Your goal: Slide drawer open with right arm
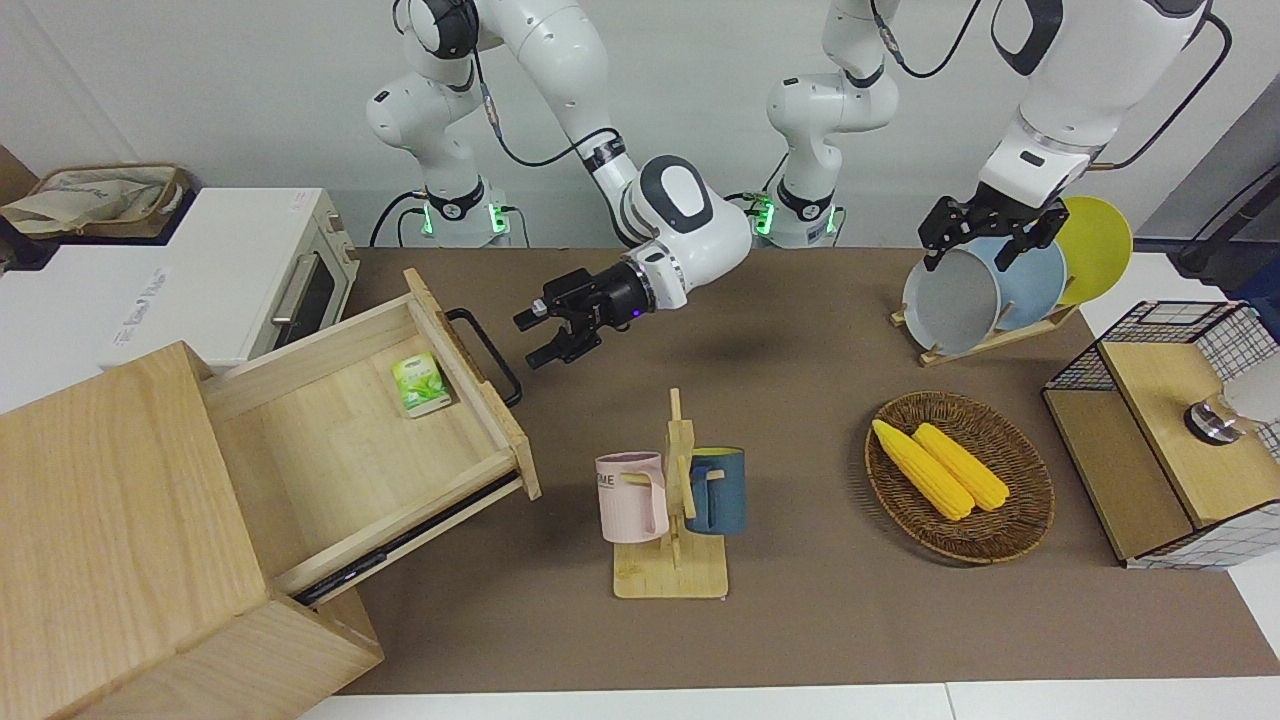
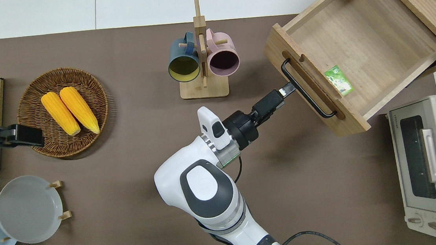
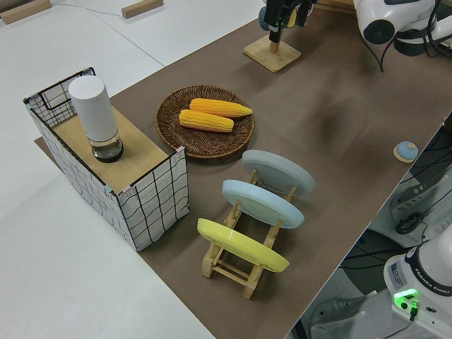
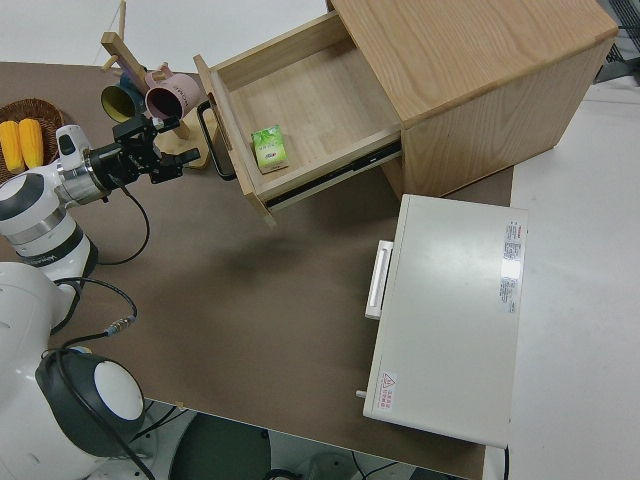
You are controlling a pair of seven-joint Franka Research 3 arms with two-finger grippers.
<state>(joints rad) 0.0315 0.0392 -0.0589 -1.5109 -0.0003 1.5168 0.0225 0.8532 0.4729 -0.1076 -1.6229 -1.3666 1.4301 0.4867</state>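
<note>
Front view: the drawer [image 1: 370, 430] stands pulled well out of the cabinet [image 1: 130, 540], so the right pincer [image 1: 537, 336], fingers spread and empty, hangs clear of the black handle [image 1: 484, 353].

Overhead view: its tips sit just off the handle, over bare worktop [image 2: 128, 177]. The left arm is parked.
</note>
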